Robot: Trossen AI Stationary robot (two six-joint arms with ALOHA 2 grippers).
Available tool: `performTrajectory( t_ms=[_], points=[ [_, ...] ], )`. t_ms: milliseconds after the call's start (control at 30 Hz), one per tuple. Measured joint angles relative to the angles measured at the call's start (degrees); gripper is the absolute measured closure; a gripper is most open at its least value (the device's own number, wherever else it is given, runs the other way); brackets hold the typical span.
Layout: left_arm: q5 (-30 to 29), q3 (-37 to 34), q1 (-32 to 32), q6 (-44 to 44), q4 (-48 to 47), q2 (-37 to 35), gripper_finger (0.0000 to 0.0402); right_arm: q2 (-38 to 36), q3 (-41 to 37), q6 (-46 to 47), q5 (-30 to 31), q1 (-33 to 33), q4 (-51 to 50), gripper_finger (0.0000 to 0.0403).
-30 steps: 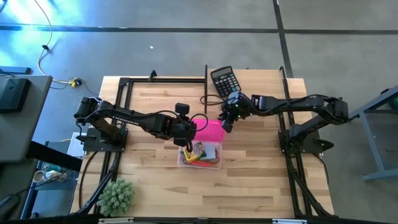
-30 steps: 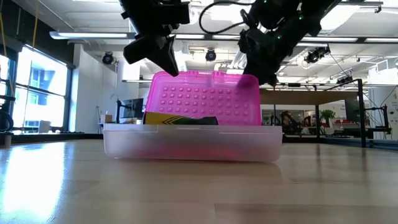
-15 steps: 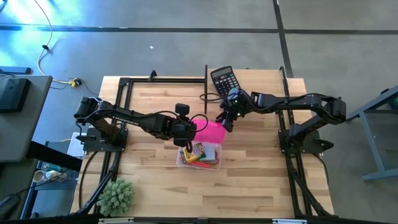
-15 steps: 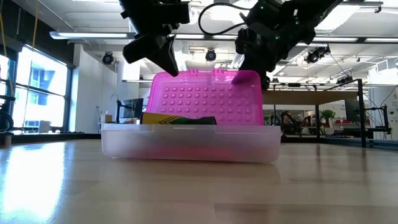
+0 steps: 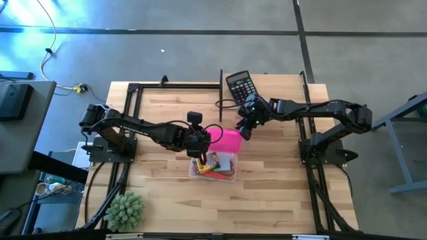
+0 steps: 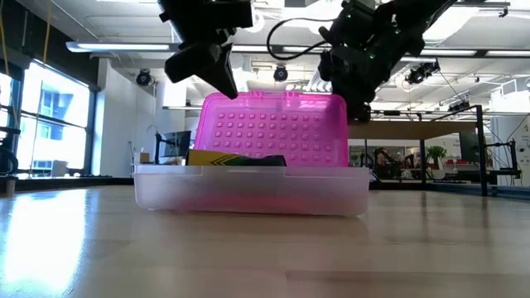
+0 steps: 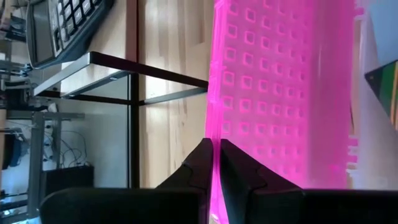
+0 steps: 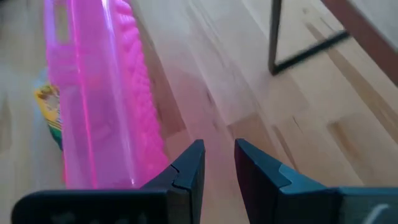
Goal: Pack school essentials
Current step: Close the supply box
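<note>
Clear plastic pencil case (image 6: 252,190), one, stood at the middle of the desk (image 5: 267,193).

Pink lid (image 6: 273,128): hinged open, stood nearly upright on the case's far edge; a second before it leaned a little more and its right corner sat lower.

Contents: yellow-green crayon box (image 6: 236,158) inside the case, against the lid; light-blue notepad (image 5: 225,162) and red-handled scissors (image 5: 223,174) also lay in the case.

Left end effector (image 7: 212,169): clenched on the lid's edge, at the case's left end, unchanged from a second before.

Right end effector (image 8: 217,163): fingers narrowly parted, gripping nothing, just beside the lid's right end; it had moved slightly down and away from the case.

Black calculator (image 5: 240,86): beyond the case, near the desk's far edge.

Spiky green plant ball (image 5: 125,210): well apart from the case, at the near left corner.
</note>
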Motion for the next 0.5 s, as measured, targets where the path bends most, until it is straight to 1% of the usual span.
performTrajectory(
  t_ms=[100, 300, 367, 500],
  points=[
    [0.0, 0.0, 0.0, -0.2, 0.0, 0.0, 0.0387, -0.3, 0.0, 0.1, 1.2, 0.5, -1.5, 0.0323],
    [-1.0, 0.0, -0.1, -0.2, 0.3, 0.0, 0.0387, -0.2, 0.0, -1.9, 0.8, 1.1, -1.9, 0.0323],
    [-1.0, 0.0, -0.3, -0.2, 0.3, 0.0, 0.0387, -0.2, 0.0, -2.2, -0.8, 1.0, -1.0, 0.0323],
    [-1.2, 0.0, -0.4, -0.4, 0.3, 0.0, 0.0387, -0.1, -0.1, -3.5, -5.9, 0.9, 1.6, 0.0323]
  ],
)
